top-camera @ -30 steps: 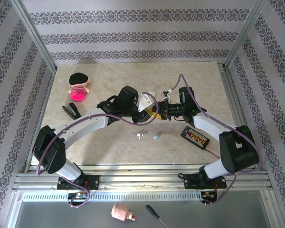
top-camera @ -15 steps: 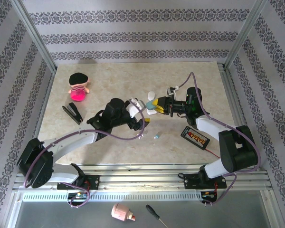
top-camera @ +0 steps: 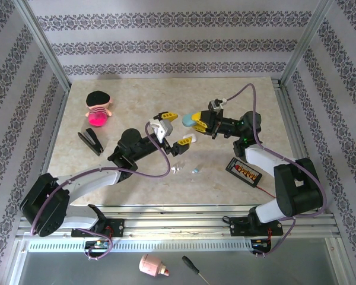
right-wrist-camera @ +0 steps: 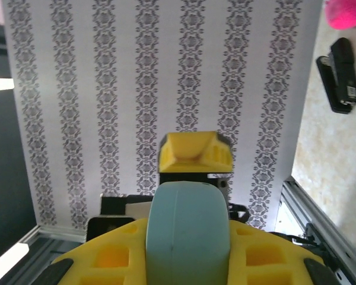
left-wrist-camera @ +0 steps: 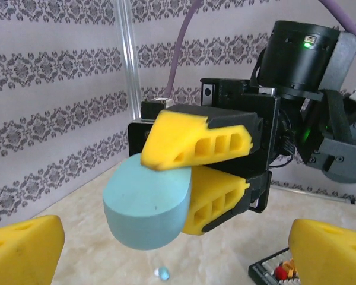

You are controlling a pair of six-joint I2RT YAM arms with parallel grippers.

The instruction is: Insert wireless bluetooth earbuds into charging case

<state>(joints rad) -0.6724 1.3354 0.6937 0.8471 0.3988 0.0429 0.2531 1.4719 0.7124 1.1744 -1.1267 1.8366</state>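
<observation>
My left end effector point(top-camera: 177, 128) let go; right end effector point(top-camera: 197, 120) clamps teal case point(top-camera: 188, 120).
Top: left jaws now wide, earlier pinched; earbuds point(top-camera: 177, 169) on tabletop point(top-camera: 124, 101), near it, untouched. Left wrist: one earbud below held case. Right wrist: case between my fingers.

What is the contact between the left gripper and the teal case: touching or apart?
Apart. The left wrist view shows the left gripper open, its fingers at the bottom corners, with clear space to the teal case clamped in the right gripper.
</observation>
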